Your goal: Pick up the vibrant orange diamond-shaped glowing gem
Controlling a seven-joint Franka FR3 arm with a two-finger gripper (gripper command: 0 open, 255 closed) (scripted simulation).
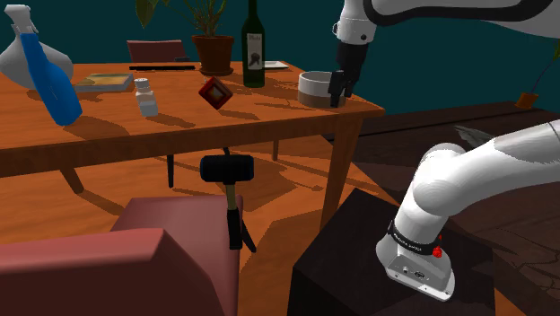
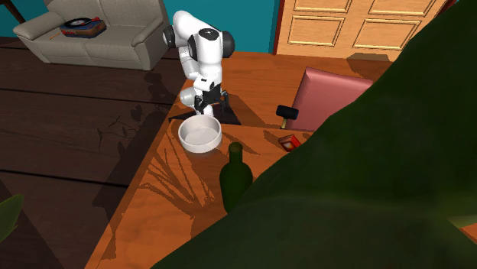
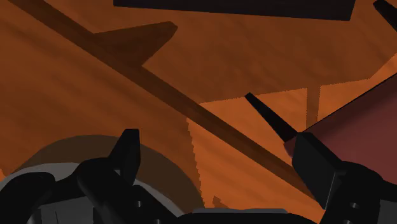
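Note:
The gem (image 1: 215, 92) is a reddish-orange diamond shape with a dark centre, tilted on the wooden table (image 1: 179, 130) at mid-table. It also appears in the second exterior view as the gem (image 2: 288, 141) near the table's far edge. My black gripper (image 1: 337, 92) hangs at the table's corner on the shoulder view's right, just beside a round grey bowl (image 1: 316, 87) and well apart from the gem. In the wrist view the gripper (image 3: 219, 159) is open, nothing between its fingers (image 3: 127, 149), with the bowl's rim (image 3: 38, 168) next to one finger.
A dark green bottle (image 1: 254, 45) and a potted plant (image 1: 213, 49) stand behind the gem. A small white bottle (image 1: 145, 97), a blue spray bottle (image 1: 49, 81) and a book (image 1: 103, 83) lie further along. A black hammer (image 1: 229, 171) and a red chair (image 1: 117, 260) are beside the table.

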